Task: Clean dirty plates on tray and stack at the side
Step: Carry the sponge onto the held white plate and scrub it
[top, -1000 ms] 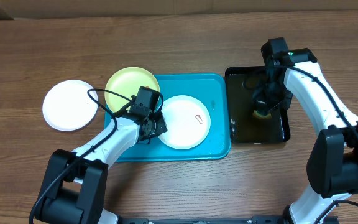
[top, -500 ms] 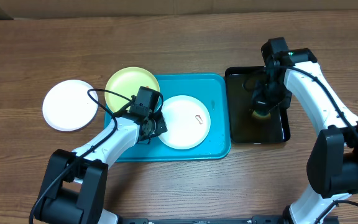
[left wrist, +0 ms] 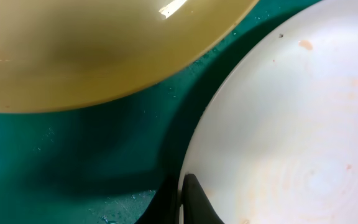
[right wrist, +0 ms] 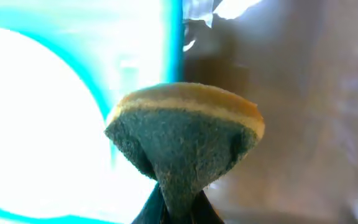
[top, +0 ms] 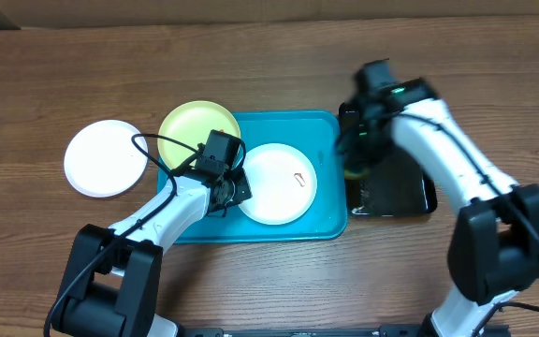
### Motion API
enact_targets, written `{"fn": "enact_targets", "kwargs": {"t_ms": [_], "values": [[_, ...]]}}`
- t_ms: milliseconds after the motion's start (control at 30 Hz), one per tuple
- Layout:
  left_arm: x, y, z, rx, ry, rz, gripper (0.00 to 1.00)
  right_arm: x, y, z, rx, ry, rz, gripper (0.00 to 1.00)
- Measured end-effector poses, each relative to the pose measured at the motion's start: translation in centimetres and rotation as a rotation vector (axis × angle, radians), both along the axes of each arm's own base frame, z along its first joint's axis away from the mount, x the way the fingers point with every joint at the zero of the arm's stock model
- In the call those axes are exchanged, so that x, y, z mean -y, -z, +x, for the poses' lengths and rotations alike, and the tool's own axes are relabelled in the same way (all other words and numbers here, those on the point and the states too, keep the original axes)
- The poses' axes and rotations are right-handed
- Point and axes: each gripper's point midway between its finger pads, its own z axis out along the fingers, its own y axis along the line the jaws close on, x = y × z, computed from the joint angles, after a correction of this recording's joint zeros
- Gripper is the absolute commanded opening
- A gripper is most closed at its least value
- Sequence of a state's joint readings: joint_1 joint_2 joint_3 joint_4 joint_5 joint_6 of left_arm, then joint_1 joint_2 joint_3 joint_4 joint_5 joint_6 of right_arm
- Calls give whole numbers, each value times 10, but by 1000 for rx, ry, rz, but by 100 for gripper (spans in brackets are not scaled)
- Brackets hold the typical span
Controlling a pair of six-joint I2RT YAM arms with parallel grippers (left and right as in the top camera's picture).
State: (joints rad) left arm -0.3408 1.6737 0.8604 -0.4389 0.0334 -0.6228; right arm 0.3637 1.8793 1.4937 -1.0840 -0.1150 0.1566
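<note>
The smeared white plate (top: pixel 277 183) is lying on the right half of the turquoise tray (top: pixel 330 131), showing a few small reddish specks near its rim in the left wrist view. My left hand (top: pixel 233 193) is gripping this plate at its left edge, closed over the rim, with one finger (left wrist: pixel 193 198) resting on top. The yellow-green plate (top: pixel 197 134) is sitting just beyond that hand, overlapping the tray's far left corner. I cannot tell whether it is touching the white one. A second white plate (top: pixel 107 157) is resting on the wooden surface (top: pixel 251 56) left of the tray, apart from it. My right hand (top: pixel 356 157) is hovering where the tray's right rim meets the black tray (top: pixel 405 192), to the right of the smeared plate. It is pinching a sponge (right wrist: pixel 185 134) tight, and its own view is blurred.
</note>
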Motion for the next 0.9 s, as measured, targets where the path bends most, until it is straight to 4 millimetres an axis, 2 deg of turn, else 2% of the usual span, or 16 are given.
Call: {"fn": "enact_targets", "kwargs": {"t_ms": [133,233,300,633,900], "values": [[0,0,0,-2,0,1,4,-56,-3,-7,92,-156,5,4],[0,0,-1,-3,0,1,4,-78,-4,-7,180,-224,-46,4],[0,0,-1,-5,0,2,4,-85,0,-5,239,-247,-88,4],[0,0,-1,-6,0,2,4,-70,40,7,367,-219,-185,4],[0,0,-1,-6,0,2,4,-67,65,4,405,-210,-164,4]]}}
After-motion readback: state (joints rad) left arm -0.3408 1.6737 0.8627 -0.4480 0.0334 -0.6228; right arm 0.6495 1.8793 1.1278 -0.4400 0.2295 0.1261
